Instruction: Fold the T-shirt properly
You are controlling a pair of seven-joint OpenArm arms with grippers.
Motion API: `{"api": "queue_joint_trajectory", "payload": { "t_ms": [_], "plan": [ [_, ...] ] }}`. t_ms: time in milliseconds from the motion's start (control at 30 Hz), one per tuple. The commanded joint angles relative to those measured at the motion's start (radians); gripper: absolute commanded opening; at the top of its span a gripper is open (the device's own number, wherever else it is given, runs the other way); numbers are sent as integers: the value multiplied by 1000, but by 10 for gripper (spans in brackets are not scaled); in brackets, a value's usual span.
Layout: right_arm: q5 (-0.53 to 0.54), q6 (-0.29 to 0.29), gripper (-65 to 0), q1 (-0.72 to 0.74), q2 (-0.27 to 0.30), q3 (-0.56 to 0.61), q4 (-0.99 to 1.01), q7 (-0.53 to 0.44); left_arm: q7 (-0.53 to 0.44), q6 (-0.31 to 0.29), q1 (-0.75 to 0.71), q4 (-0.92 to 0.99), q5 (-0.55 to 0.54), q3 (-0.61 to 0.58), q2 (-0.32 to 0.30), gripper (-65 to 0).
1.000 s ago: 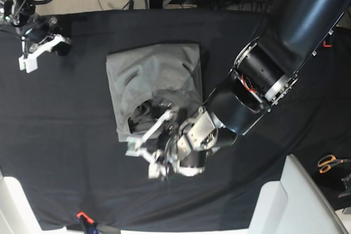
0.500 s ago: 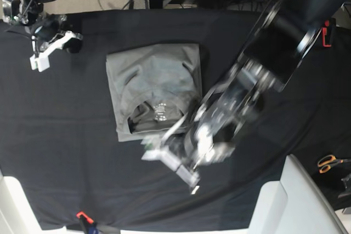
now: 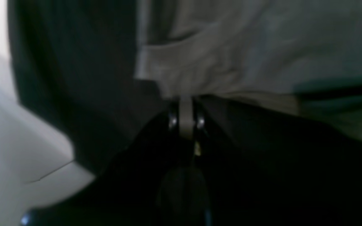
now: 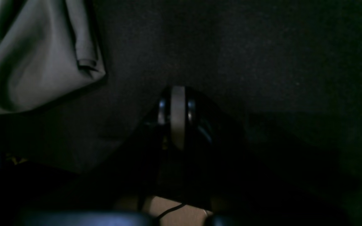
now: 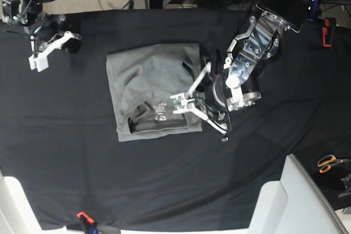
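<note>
My overhead view is evenly lit and mostly sharp. My left wrist view is dim and smeared, with the T-shirt (image 3: 247, 47) soft at twelve o'clock. My right wrist view is very dark, black toward six.

We see a table under a black cloth (image 5: 82, 163). On it lies the grey T-shirt (image 5: 148, 75), folded into a rough rectangle, neckline opening toward the far edge. Orange-handled scissors (image 5: 329, 163) rest at the cloth's far right edge.
</note>
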State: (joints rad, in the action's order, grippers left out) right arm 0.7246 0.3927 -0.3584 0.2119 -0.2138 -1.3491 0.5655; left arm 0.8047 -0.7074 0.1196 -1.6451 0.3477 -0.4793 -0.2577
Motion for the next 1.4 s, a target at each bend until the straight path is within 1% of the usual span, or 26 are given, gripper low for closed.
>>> {"api": "queue_joint_trajectory", "payload": {
  "t_ms": [0,100,267,367,433,533,600,700,833,900,1000,1100,1167,1300,1367],
  "plan": [
    [13,9,-648,0,11,-3,-17,-14,-9,9,22,1,6,6,4,-650],
    [13,9,-648,-4,11,-3,-17,-14,-11,9,44,50,6,8,11,-650],
    [13,10,-648,-6,11,-8,-17,-15,-14,9,107,161,6,9,61,-650],
    [13,10,-648,-11,11,-6,-17,-17,-74,9,136,234,6,12,88,-650],
    [13,10,-648,-17,11,-3,-17,-37,-113,9,159,299,9,12,108,-650],
    [13,10,-648,-31,11,-3,-17,-55,-127,9,202,402,7,12,139,-650],
    [13,10,-648,-32,13,-3,-17,-55,-161,9,228,461,6,12,153,-650],
    [13,10,-648,-34,13,-2,-17,-55,-227,9,260,526,11,14,156,-650],
    [13,12,-648,-40,11,6,-20,-51,-249,9,317,601,6,6,156,-650],
    [13,12,-648,-44,17,52,-48,-51,-272,9,337,639,6,4,156,-650],
    [13,12,-648,-80,22,139,-163,-51,-341,9,364,701,11,4,154,-650],
    [13,10,-648,-92,50,236,-264,-48,-361,9,389,753,7,3,156,-650],
    [14,4,-648,-89,68,314,-312,-19,-362,9,389,767,7,4,157,-650],
    [14,7,-648,-20,62,429,-341,57,-367,9,397,773,7,4,159,-650],
    [14,9,-648,29,59,489,-335,75,-399,9,401,774,7,3,168,-650]
  ]
}}
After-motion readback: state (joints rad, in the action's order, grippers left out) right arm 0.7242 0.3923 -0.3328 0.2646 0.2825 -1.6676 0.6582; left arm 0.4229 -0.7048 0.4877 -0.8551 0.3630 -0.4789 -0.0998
